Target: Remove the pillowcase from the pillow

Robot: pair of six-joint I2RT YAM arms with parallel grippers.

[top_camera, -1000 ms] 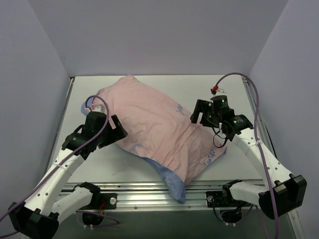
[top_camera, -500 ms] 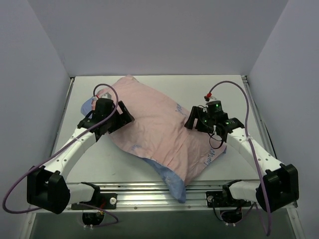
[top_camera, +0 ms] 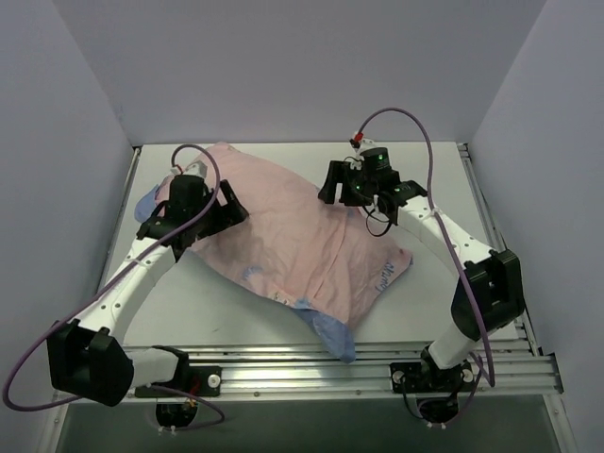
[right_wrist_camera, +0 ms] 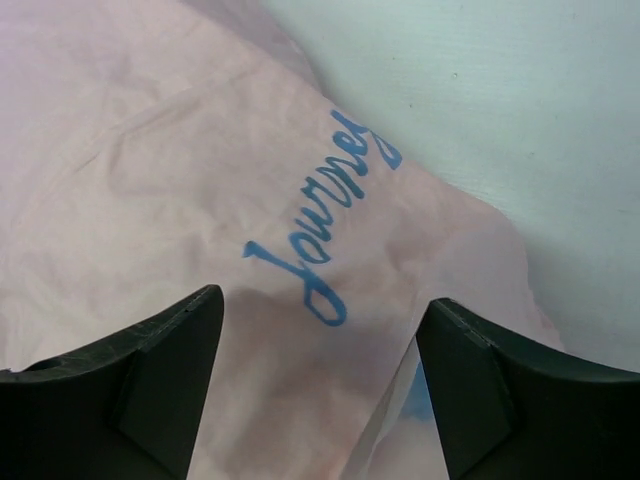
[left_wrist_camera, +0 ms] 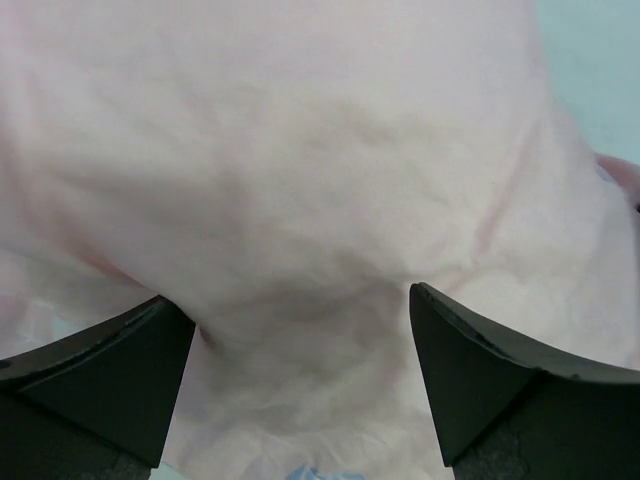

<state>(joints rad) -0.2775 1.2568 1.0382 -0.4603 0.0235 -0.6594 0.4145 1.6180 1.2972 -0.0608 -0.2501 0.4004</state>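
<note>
The left gripper (left_wrist_camera: 292,300) stands with its jaws spread wide and nothing between them, poised just over a plump pink swell of the pillowcase (top_camera: 293,236); whether the tips already press the cloth cannot be told from the left wrist view. The right gripper (right_wrist_camera: 322,298) is likewise parted and empty, hanging over flatter pink fabric with blue lettering (right_wrist_camera: 320,220), right at the cover's edge with bare tabletop (top_camera: 434,170) beyond. Seen from above, the pillowcase lies pink side up across the middle of the tabletop. Its long axis runs on a diagonal from the far-left corner down toward the middle of the near edge, where a blue fold (top_camera: 332,335) droops. The pillow itself does not show; judging by the bulk, it is probably inside the cover. The left gripper sits over the far-left end of that axis and the right over the far-right flank, so both have fabric directly beneath them, while the blue near end lies well apart from either. A move to the right and back over the pillowcase looks like the likely next step for the left arm. Where the cover's mouth lies is not plain.
</note>
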